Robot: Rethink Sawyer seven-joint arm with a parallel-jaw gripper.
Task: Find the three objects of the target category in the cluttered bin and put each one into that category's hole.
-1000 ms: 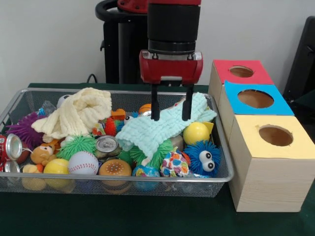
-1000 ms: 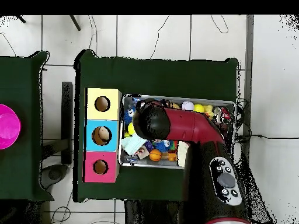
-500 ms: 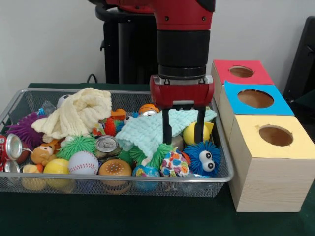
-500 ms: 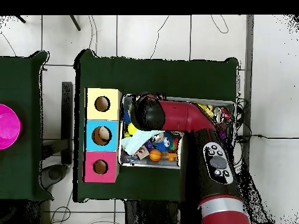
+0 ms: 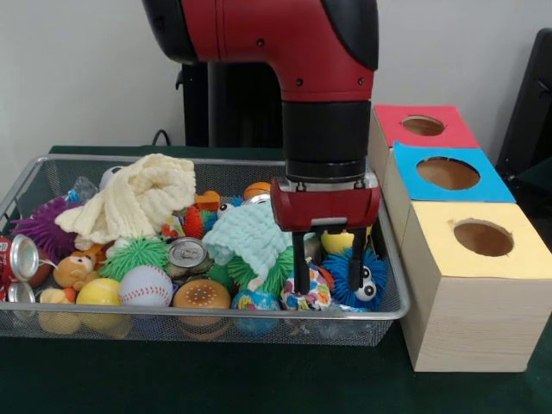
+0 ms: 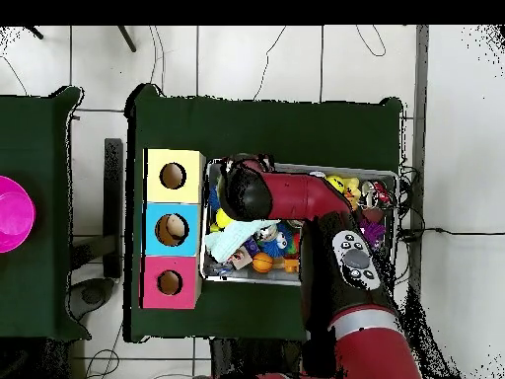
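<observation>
Claw [image 5: 326, 263]: fingers spread fairly wide, nothing held, sunk into the bin's [image 5: 216, 321] right end.
Target guess: blue fuzzy googly-eyed ball [image 5: 362, 278], sitting in the bin corner nearest the yellow box [image 5: 474, 285].
Relative to claw: right finger looked about touching its fuzz, patterned ball [image 5: 306, 291] by the left finger.
Handling: probably light and squishy, spikes slippery, so I'd pinch across the body's middle.
</observation>
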